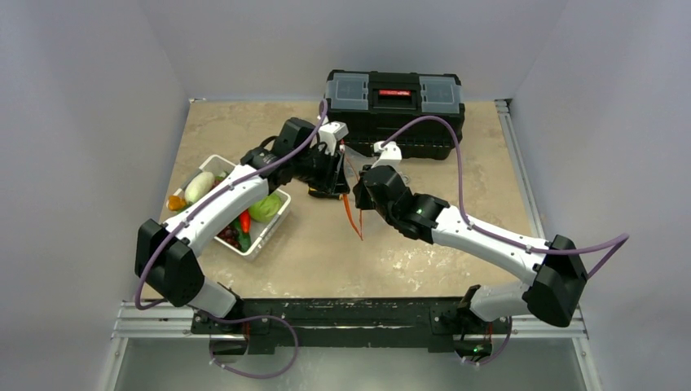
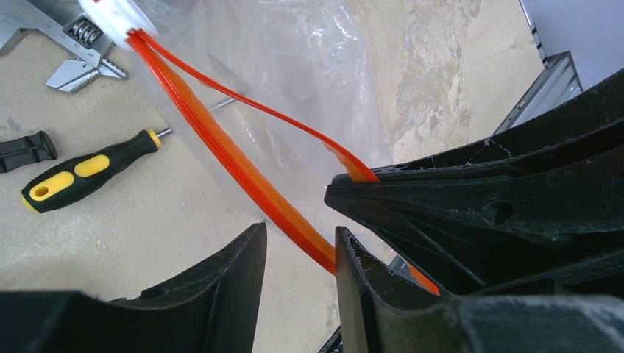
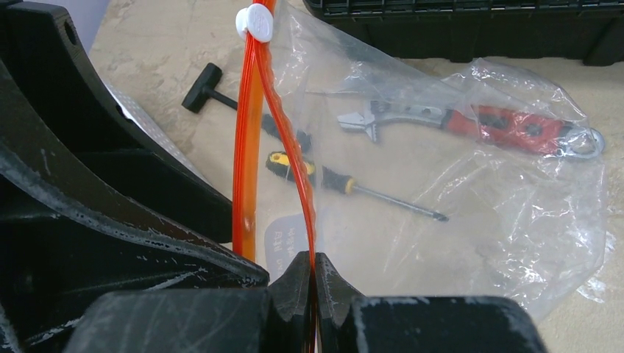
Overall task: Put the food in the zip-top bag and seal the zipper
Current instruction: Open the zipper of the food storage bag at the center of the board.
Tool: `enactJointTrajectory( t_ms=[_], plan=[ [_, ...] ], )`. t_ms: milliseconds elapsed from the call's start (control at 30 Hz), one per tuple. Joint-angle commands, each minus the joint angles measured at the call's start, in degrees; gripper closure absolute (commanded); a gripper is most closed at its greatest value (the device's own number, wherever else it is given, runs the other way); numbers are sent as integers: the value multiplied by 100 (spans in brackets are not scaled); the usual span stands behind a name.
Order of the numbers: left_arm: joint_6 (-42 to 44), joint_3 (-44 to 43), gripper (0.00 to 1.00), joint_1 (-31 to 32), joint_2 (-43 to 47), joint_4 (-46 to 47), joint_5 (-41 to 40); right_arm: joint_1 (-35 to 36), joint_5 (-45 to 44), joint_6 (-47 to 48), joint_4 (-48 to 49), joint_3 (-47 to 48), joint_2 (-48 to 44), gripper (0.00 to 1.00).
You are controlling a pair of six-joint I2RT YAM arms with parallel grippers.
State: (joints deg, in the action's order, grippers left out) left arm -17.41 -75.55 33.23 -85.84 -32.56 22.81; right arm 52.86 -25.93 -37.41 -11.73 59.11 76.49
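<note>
The clear zip-top bag point(image 3: 471, 206) hangs in mid-air between my grippers, its mouth parted. My right gripper point(image 3: 313, 266) is shut on one lip of the red-orange zipper point(image 3: 298, 162). The other lip point(image 2: 228, 158) runs past my open left gripper point(image 2: 298, 243), just beyond the fingertips and against the right finger point(image 2: 360, 287). A white slider point(image 3: 254, 22) sits at the zipper's far end. The food lies in the white basket point(image 1: 269, 232) at the left: cabbage point(image 1: 265, 208), red pepper point(image 1: 244, 220), grapes point(image 1: 231, 236). From above, the zipper point(image 1: 352, 213) hangs below both grippers.
A black toolbox point(image 1: 395, 102) stands at the back. On the table under the bag lie a red-handled wrench point(image 3: 515, 129), a yellow-and-black screwdriver point(image 2: 81, 173) and a black T-handle tool point(image 3: 202, 88). The left arm passes over the basket.
</note>
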Motion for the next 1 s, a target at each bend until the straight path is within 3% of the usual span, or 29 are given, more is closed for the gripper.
enactJointTrajectory(
  t_ms=[0, 233, 500, 733, 967],
  plan=[
    [118, -267, 61, 98, -38, 5, 126, 20, -17, -157, 145, 197, 3, 100],
    [188, -347, 79, 149, -10, -119, 9, 58, -339, -206, -104, 94, -52, 100],
    [342, -391, 99, 154, 117, -294, -424, 49, -1793, -12, -908, 30, -407, 100],
    [442, -419, 100, 155, 222, -384, -645, 5, -2919, 637, -1093, -201, -1036, 100],
    [365, -456, 100, 160, 79, -378, -243, 22, -2570, 1248, -1065, -51, -977, 100]
  ],
)
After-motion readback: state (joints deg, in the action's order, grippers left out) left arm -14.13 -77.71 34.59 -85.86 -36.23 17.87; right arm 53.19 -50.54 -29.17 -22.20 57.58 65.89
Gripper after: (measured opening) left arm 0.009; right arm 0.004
